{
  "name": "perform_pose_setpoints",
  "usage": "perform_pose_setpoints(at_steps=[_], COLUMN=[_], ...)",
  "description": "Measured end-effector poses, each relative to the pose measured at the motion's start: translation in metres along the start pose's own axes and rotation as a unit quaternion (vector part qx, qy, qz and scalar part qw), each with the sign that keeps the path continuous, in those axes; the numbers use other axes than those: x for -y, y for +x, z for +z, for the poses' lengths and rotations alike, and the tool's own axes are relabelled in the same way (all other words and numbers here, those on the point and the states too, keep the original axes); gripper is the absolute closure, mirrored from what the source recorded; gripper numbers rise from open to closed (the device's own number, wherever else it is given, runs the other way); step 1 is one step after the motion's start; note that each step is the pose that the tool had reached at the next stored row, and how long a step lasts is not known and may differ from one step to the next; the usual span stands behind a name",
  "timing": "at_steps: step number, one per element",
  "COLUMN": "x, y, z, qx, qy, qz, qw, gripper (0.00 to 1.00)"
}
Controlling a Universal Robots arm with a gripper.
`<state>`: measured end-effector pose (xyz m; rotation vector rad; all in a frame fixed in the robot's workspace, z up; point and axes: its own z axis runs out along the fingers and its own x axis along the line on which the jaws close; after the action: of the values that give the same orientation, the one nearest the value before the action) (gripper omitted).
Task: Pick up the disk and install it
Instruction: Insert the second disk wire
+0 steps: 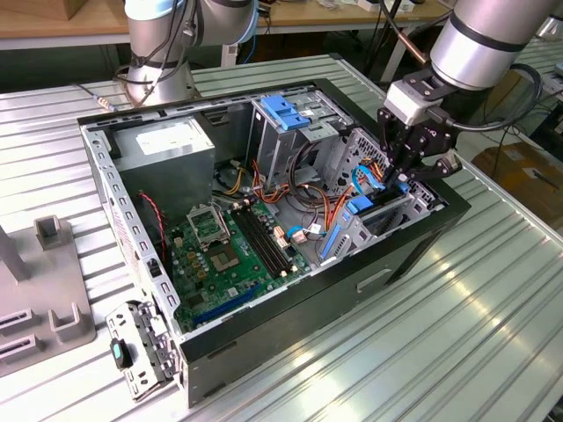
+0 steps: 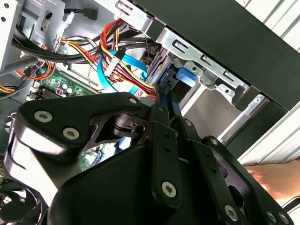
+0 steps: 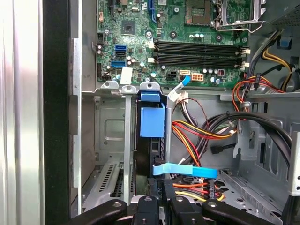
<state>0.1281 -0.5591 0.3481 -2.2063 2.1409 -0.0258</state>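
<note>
The disk (image 3: 151,140) stands on edge in the drive bay at the case's front corner, between grey metal bay walls, with its bright blue rail (image 3: 152,121) facing the first wrist camera. In the exterior view the disk (image 1: 376,214) sits low in the bay at the right end of the case. My gripper (image 1: 401,181) grips the disk's end. Its black fingers (image 2: 164,105) are drawn close together and point down at the blue rail (image 2: 186,75). The disk's end is held between them. In the first wrist view the gripper (image 3: 166,199) stands right behind the disk's near end.
The open computer case (image 1: 413,251) lies on a ribbed metal table. Red, yellow and black cable bundles (image 3: 206,129) and a blue data cable (image 3: 187,170) crowd the space beside the bay. The motherboard (image 1: 229,255), a grey power supply (image 1: 167,145) and an upper blue-topped cage (image 1: 286,110) fill the case.
</note>
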Motion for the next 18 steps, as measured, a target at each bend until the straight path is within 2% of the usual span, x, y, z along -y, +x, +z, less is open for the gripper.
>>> perform_pose_setpoints(at_steps=[11, 15, 18], x=[-0.0002, -0.0004, -0.0004], y=[0.0001, 0.0003, 0.0003], z=[0.0036, 0.0075, 0.0079], qx=[-0.0001, -0.0005, -0.0002], qy=[-0.0012, -0.0034, -0.0035], qz=[0.000, 0.000, 0.000], qw=[1.00000, 0.99999, 0.99999], gripper=[0.84, 0.84, 0.84])
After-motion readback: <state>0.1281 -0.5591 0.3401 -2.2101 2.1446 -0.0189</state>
